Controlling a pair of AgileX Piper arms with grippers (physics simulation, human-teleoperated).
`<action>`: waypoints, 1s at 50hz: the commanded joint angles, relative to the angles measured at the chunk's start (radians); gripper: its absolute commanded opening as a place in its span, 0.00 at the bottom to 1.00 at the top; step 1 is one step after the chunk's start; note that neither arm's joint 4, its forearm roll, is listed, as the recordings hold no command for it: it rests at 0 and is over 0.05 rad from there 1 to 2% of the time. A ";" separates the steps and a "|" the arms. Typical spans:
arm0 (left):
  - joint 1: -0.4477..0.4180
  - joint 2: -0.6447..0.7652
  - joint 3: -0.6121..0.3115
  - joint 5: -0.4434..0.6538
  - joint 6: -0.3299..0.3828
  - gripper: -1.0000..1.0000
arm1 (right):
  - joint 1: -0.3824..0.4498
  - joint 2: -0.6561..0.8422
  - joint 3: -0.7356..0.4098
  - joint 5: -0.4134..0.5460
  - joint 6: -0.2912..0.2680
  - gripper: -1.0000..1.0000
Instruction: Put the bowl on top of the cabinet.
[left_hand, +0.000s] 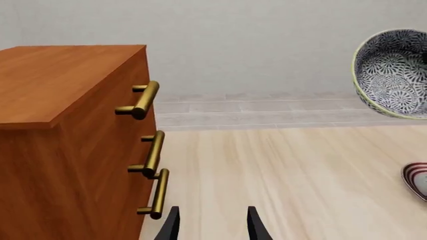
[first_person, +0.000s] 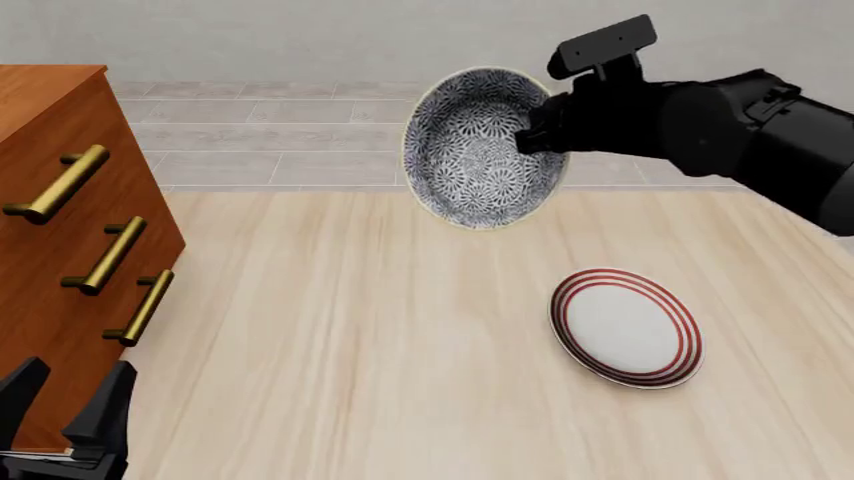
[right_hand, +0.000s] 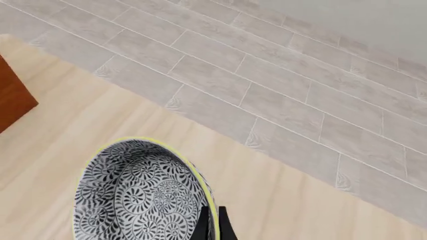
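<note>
blue-and-white floral bowl (first_person: 483, 148): held in the air above the table (first_person: 360, 330), tipped on its side, opening facing the camera; right gripper (first_person: 539, 128) clamped on its rim. wooden cabinet (first_person: 60, 240): table's left, three brass handles (first_person: 56, 184). left gripper (first_person: 64, 405): low beside cabinet, fingers spread, holding nothing. red-ringed white plate (first_person: 625, 326): on table, right.

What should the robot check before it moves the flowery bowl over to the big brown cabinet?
1. Right gripper pinching the bowl rim: ok.
2. Bowl lifted off the table: ok.
3. Bowl level: not ok, tipped on its side.
4. Cabinet top bare: ok on the part shown.
5. Left gripper out of the way: ok, open, low by the cabinet.
6. Plate clear of the path: ok.
</note>
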 joint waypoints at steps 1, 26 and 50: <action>-0.003 -0.001 0.000 -0.001 -0.005 1.00 | 0.057 0.027 -0.008 -0.020 0.005 0.00; -0.021 0.012 0.000 -0.003 -0.001 1.00 | 0.154 0.104 -0.026 -0.066 0.021 0.00; -0.079 0.174 0.000 -0.134 -0.030 1.00 | 0.199 0.120 -0.028 -0.083 0.013 0.00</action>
